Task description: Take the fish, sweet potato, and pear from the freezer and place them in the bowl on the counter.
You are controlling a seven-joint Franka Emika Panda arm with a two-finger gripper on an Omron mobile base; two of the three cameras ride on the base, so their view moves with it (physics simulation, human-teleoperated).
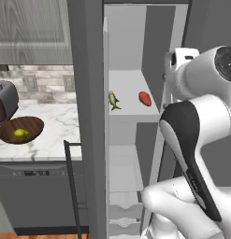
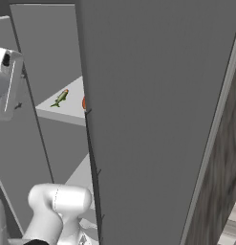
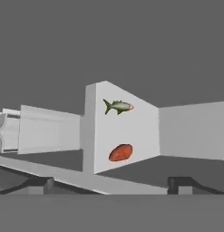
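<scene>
The small yellow-green rounded pear [image 1: 21,133] already lay inside the wide, shallow dark brown wooden bowl [image 1: 34,124], which sat on the white marble bench [image 1: 58,135] beside a dark toaster [image 1: 3,101], so one of the three items looked finished. The tall dark grey freezer [image 1: 86,116] stood with its door [image 2: 153,119] swung wide, presumably to give the arm a clear path to the white shelf [image 1: 128,112] inside. On that shelf the slender grey-green fish [image 1: 113,101] with its pale belly rested just beside, but apart from, the orange-red oval sweet potato [image 1: 145,98]; the hand view showed both on the same shelf, with the sweet potato [image 3: 120,152] nearer the camera's lower edge.

The hand [image 3: 111,183] was released, its two dark fingertips [image 3: 179,183] spread wide with nothing between them, and it pointed at the shelf from some way off, well apart from either item. That stance suited an approach rather than a grasp. My judgement was that the next step would be to reach in for one of the two remaining items, and the open door's edge near the fish might crowd that approach.
</scene>
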